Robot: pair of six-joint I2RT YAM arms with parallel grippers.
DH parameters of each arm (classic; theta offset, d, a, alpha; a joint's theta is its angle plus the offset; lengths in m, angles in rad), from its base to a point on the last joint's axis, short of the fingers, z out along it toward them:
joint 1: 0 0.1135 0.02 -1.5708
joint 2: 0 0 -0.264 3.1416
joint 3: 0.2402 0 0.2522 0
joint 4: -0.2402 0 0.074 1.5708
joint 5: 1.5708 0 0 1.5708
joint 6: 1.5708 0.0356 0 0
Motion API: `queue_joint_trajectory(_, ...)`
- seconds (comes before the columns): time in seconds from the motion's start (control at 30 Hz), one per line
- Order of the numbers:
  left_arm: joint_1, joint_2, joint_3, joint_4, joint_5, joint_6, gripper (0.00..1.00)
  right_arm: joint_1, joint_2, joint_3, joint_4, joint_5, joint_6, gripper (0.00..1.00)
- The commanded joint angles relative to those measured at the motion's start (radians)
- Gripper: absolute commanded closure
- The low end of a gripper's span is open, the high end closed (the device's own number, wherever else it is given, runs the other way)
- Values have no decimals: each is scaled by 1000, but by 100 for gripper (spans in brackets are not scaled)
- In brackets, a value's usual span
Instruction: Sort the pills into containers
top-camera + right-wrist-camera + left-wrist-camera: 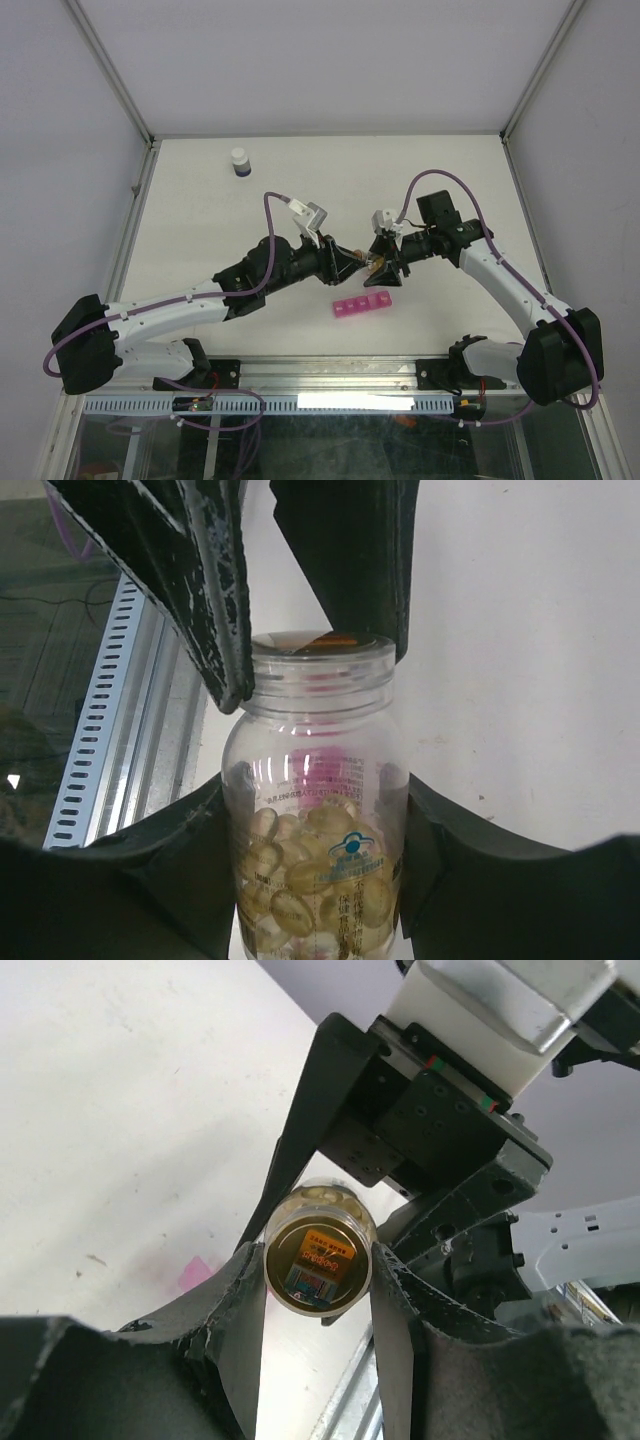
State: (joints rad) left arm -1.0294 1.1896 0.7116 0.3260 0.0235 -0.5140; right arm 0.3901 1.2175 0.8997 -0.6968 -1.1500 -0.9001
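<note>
My right tool (312, 855) grasps the clear plastic softgel bottle (315, 780) by its belly, left tool (318, 1282) clenched on its mouth. It looks light, stiff and slick, so I'd favour the ridged neck.

We see a white table (200, 200), a small dark bottle with a white cap (239, 162) standing upright near its eleven o'clock corner, a white slotted cable duct (130, 404) along the six o'clock edge, pale walls (330, 60) at nine, twelve and three o'clock
</note>
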Motion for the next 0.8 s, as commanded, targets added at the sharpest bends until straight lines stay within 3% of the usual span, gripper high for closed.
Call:
queue_joint_trajectory(0.0,-37,-32,59,-30,-114,-115,55,15,-8,43,61,-44,-6,100)
queue_joint_trajectory(0.07,-36,-47,44,-4,-116,-86,30,12,-10,43,61,-47,-4,100)
queue_joint_trajectory(0.2,-37,-91,-6,82,-83,22,2,11,-13,44,60,-52,-5,100)
queue_joint_trajectory(0.53,-30,-214,-101,177,76,442,1,10,-16,42,51,-59,-19,100)
queue_joint_trajectory(0.77,29,-206,-75,179,228,498,1,10,-19,44,32,-60,-49,100)
